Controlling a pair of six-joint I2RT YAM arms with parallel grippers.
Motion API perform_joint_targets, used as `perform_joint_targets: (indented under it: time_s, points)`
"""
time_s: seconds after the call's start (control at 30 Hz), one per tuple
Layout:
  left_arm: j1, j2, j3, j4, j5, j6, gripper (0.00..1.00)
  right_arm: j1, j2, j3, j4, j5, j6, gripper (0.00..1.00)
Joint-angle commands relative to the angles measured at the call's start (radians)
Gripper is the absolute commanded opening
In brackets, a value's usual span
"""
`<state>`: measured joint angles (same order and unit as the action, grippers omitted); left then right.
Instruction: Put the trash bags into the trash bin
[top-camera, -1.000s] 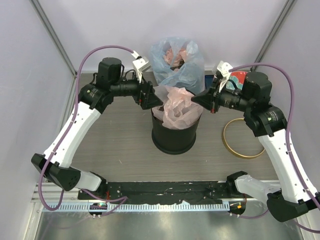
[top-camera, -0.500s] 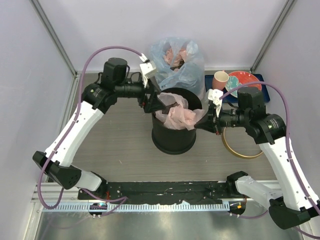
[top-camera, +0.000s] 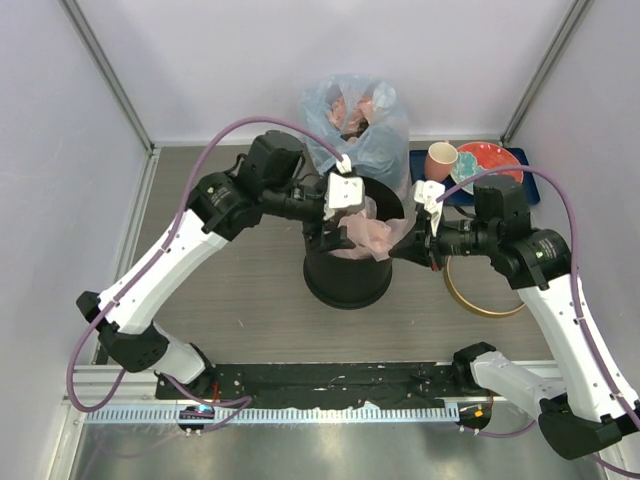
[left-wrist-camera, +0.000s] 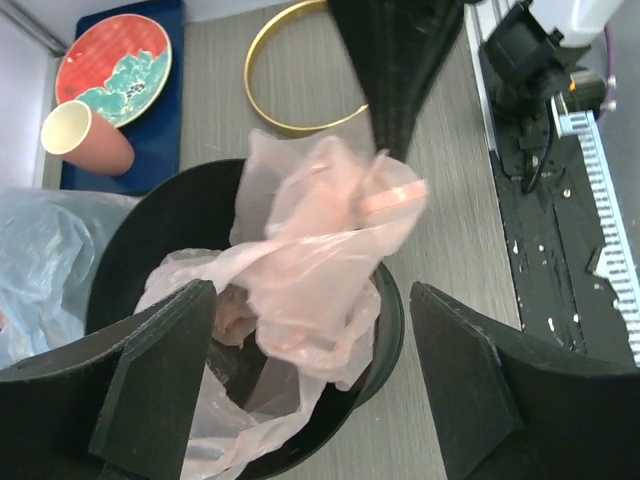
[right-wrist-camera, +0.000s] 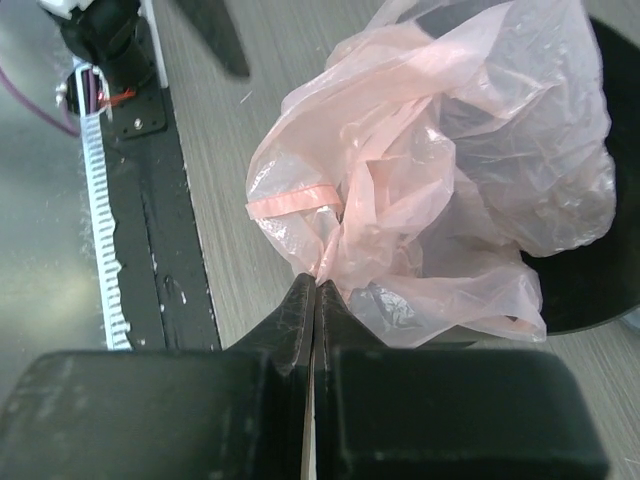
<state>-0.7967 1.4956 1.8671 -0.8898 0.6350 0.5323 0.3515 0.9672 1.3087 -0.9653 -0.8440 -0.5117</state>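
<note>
Trash bag (top-camera: 360, 230) is bunching half inside the trash bin (top-camera: 345, 285) mid-desk, the right gripper (right-wrist-camera: 312, 290) clamping its edge outside the rim. Left gripper (left-wrist-camera: 312, 290) is hovering spread apart; released, the film risks billowing out.

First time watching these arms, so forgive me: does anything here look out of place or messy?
Yes, two things. The gold hoop lies flat on the table to the right of the black bin, not on it. The pink bag is bunched up, partly inside and partly pulled out over the bin's right edge, where the right gripper pinches it.
</note>
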Motion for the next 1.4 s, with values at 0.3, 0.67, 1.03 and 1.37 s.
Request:
perform_joint_targets:
  time_s: [0.3,0.67,1.03,1.37]
  points:
    - [-0.019,-0.161,-0.233,0.115,-0.182,-0.038,0.76,0.003,-0.002,0.078,0.310,0.100,0.288,0.01]
    - [-0.018,-0.075,-0.180,0.192,-0.158,-0.147,0.59,-0.029,0.057,0.118,0.421,0.144,0.420,0.01]
    - [-0.018,-0.173,-0.270,-0.107,0.090,0.193,0.00,-0.118,0.152,0.118,0.444,0.373,0.466,0.01]
    - [-0.029,-0.215,-0.456,-0.186,0.016,0.321,0.00,-0.167,0.206,-0.014,0.364,0.433,0.363,0.01]
